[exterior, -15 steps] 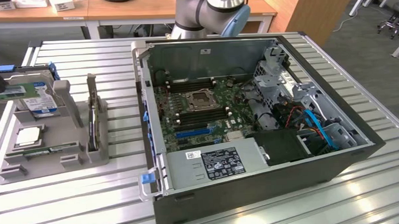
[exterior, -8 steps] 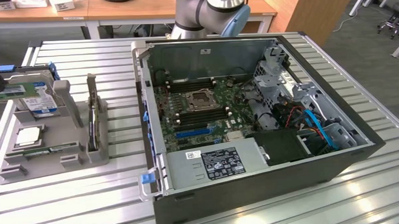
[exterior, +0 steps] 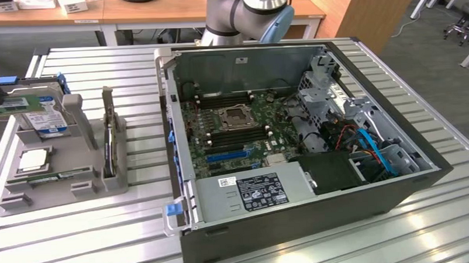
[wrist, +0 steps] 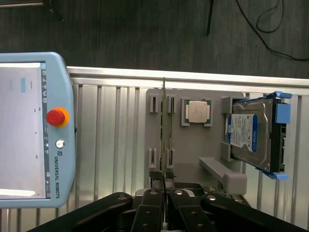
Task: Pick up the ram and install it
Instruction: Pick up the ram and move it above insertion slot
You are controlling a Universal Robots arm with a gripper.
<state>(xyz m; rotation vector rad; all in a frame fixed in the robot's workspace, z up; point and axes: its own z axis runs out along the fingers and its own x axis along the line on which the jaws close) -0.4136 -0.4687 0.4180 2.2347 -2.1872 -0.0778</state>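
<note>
- the ram (exterior: 9, 106) is in the end effector (wrist: 164, 182), at the far edge of the exterior view's left. It looks lifted clear of the grey tray (exterior: 88, 171), up near the top end of the hard drive (exterior: 47, 122).
- on the wrist cam you get the stick edge-on, basically a thin line running out from between the fingers (wrist: 153, 195). It lines up with the paired slot brackets on the tray underneath.
- the end effector is pinched nearly all the way closed, with just the board's thickness between the pads. It's got a proper hold on the stick and isn't touching anything else that I can see.
- the hard drive stands on edge in its blue-clipped holder, blue-white label facing out, just beside where the stick hangs.
- the small square processor (wrist: 197, 112) sits flat in its pocket on the tray, between the ram slots and the drive.
- the open computer case (exterior: 300, 223) lies on its side toward the exterior view's right, well apart from the stick. You can see the motherboard (exterior: 219, 146) with its empty CPU socket (exterior: 236, 117), and a power supply (exterior: 252, 192) with a black label.
- the teach pendant (wrist: 29, 130), with its red stop button (wrist: 56, 117), rests on the slatted metal counter (exterior: 105, 229) next to the tray.
- the arm's base (exterior: 253, 8) stands behind the case.
</note>
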